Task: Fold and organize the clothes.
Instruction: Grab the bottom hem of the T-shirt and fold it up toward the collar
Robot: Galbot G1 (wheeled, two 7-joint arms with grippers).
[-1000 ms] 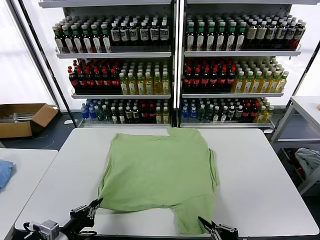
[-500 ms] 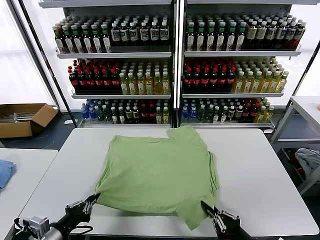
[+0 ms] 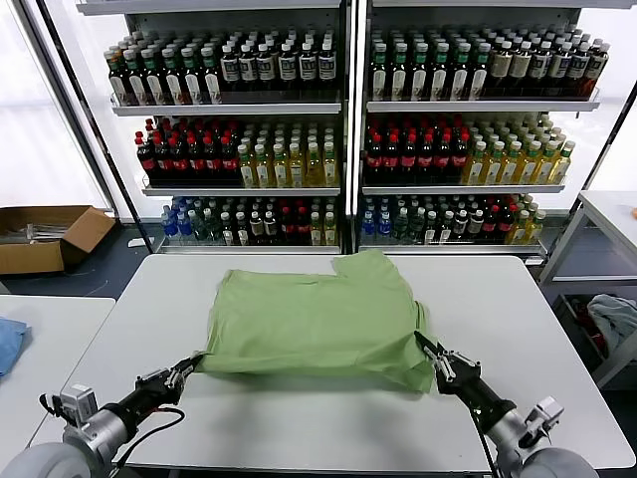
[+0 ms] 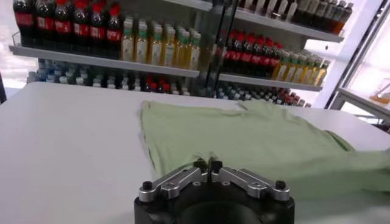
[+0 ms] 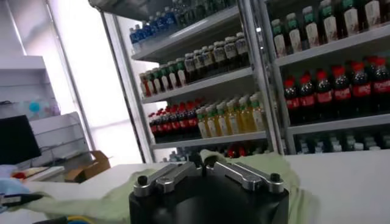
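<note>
Two grippers are at work on one light green shirt, which lies on the white table in front of the drink shelves. The left gripper is held well above the table at the shirt's near left corner, jaws pinched together on the hem; in the left wrist view its fingertips meet with the green fabric spreading away beyond them. The right gripper is at the near right corner, jaws likewise clamped tight on the cloth edge, which is lifted well off the tabletop; the right wrist view shows its closed tips with green fabric bunched around and beside them. The near edge of the shirt runs roughly straight between the two grippers, raised well above the table. The far part lies flat, with a sleeve or collar section poking out at the far edge near the middle. A cardboard box sits on the floor far left. A blue cloth rests on the neighbouring table to the left.
</note>
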